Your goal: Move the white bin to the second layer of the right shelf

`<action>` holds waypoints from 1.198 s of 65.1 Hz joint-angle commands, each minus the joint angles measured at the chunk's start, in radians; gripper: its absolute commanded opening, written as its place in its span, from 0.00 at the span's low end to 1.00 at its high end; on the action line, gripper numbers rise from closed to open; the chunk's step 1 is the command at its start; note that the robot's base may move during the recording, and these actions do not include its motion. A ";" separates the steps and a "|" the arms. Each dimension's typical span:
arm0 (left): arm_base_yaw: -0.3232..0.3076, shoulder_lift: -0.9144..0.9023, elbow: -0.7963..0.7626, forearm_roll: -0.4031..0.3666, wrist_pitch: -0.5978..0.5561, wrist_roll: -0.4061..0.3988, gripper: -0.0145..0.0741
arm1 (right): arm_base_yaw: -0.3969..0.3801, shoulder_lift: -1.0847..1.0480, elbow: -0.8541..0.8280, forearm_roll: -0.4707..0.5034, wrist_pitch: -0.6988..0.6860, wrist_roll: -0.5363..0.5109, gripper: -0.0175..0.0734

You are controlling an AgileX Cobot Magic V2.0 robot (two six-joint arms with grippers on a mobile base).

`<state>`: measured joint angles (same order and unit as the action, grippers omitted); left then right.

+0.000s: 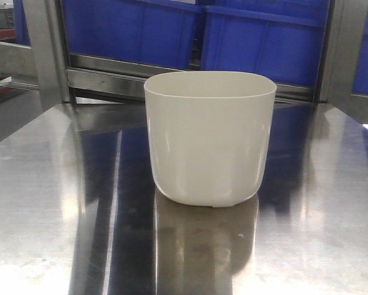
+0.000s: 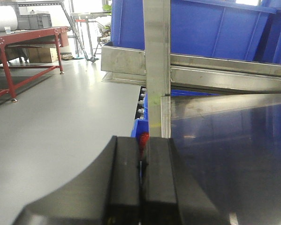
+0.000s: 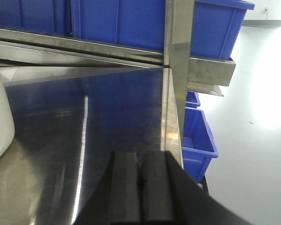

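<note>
1 white bin (image 1: 209, 138) upright on the steel tabletop (image 1: 54, 203)

Bare metal at 3, 6 and 9 o'clock of the bin; at least 2 blue crates (image 1: 134, 31) at 12, contents hidden. Bin's floor is out of sight too. Pinched together on nothing: left gripper (image 2: 140, 183) and right gripper (image 3: 141, 192), 1 by each side edge.

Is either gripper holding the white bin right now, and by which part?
Nothing is held. The left gripper and right gripper are both shut on nothing; the white bin stands untouched on the steel tabletop.
</note>
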<state>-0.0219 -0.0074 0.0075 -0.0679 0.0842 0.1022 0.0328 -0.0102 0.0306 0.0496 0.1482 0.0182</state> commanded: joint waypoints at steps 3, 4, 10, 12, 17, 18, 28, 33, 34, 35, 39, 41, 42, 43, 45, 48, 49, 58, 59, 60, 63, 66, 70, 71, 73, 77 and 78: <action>0.001 -0.016 0.037 -0.006 -0.084 -0.003 0.26 | -0.005 -0.020 -0.018 0.000 -0.090 -0.009 0.25; 0.001 -0.016 0.037 -0.006 -0.084 -0.003 0.26 | -0.005 -0.020 -0.018 0.000 -0.090 -0.009 0.25; 0.001 -0.016 0.037 -0.006 -0.084 -0.003 0.26 | -0.005 -0.020 -0.018 0.000 -0.090 -0.009 0.25; 0.001 -0.016 0.037 -0.006 -0.084 -0.003 0.26 | -0.005 -0.020 -0.018 0.000 -0.090 -0.009 0.25; 0.001 -0.016 0.037 -0.006 -0.084 -0.003 0.26 | -0.005 -0.020 -0.018 0.000 -0.096 -0.009 0.25; 0.001 -0.016 0.037 -0.006 -0.084 -0.003 0.26 | -0.005 -0.020 -0.018 0.000 -0.096 -0.009 0.25; 0.001 -0.016 0.037 -0.006 -0.084 -0.003 0.26 | -0.005 -0.020 -0.018 0.000 -0.109 -0.009 0.25; 0.001 -0.016 0.037 -0.006 -0.084 -0.003 0.26 | -0.005 -0.020 -0.018 0.000 -0.121 -0.009 0.25; 0.001 -0.016 0.037 -0.006 -0.084 -0.003 0.26 | -0.005 -0.020 -0.018 0.000 -0.122 -0.009 0.25; 0.001 -0.016 0.037 -0.006 -0.084 -0.003 0.26 | -0.005 -0.020 -0.018 0.000 -0.123 -0.009 0.25; 0.001 -0.016 0.037 -0.006 -0.084 -0.003 0.26 | -0.005 -0.020 -0.018 0.000 -0.122 -0.009 0.25; 0.001 -0.016 0.037 -0.006 -0.084 -0.003 0.26 | -0.005 -0.020 -0.018 0.000 -0.121 -0.009 0.25; 0.001 -0.016 0.037 -0.006 -0.084 -0.003 0.26 | -0.005 -0.020 -0.018 0.000 -0.121 -0.009 0.25; 0.001 -0.016 0.037 -0.006 -0.084 -0.003 0.26 | -0.005 -0.020 -0.018 0.000 -0.121 -0.009 0.25; 0.001 -0.016 0.037 -0.006 -0.084 -0.003 0.26 | -0.005 -0.020 -0.018 0.000 -0.121 -0.009 0.25; 0.001 -0.016 0.037 -0.006 -0.084 -0.003 0.26 | -0.005 -0.020 -0.018 0.000 -0.121 -0.009 0.25; 0.001 -0.016 0.037 -0.006 -0.084 -0.003 0.26 | -0.005 -0.020 -0.018 0.000 -0.121 -0.009 0.25; 0.001 -0.016 0.037 -0.006 -0.084 -0.003 0.26 | -0.005 -0.020 -0.018 0.000 -0.132 -0.009 0.25; 0.001 -0.016 0.037 -0.006 -0.084 -0.003 0.26 | -0.005 -0.020 -0.018 0.000 -0.135 -0.009 0.25; 0.001 -0.016 0.037 -0.006 -0.084 -0.003 0.26 | -0.005 -0.020 -0.018 0.000 -0.139 -0.009 0.25; 0.001 -0.016 0.037 -0.006 -0.084 -0.003 0.26 | -0.005 -0.020 -0.018 0.000 -0.142 -0.009 0.25; 0.001 -0.016 0.037 -0.006 -0.084 -0.003 0.26 | -0.005 -0.020 -0.018 0.000 -0.170 -0.009 0.25; 0.001 -0.016 0.037 -0.006 -0.084 -0.003 0.26 | -0.005 -0.020 -0.018 -0.003 -0.190 -0.009 0.25; 0.001 -0.016 0.037 -0.006 -0.084 -0.003 0.26 | -0.005 -0.020 -0.018 -0.008 -0.196 -0.009 0.25; 0.001 -0.016 0.037 -0.006 -0.084 -0.003 0.26 | -0.005 -0.020 -0.018 -0.018 -0.200 -0.009 0.25; 0.001 -0.016 0.037 -0.006 -0.084 -0.003 0.26 | -0.005 -0.020 -0.026 -0.033 -0.199 -0.009 0.25; 0.001 -0.016 0.037 -0.006 -0.084 -0.003 0.26 | -0.005 -0.018 -0.032 -0.035 -0.194 -0.009 0.25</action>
<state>-0.0219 -0.0074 0.0075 -0.0679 0.0842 0.1022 0.0328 -0.0102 0.0306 0.0398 0.0508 0.0182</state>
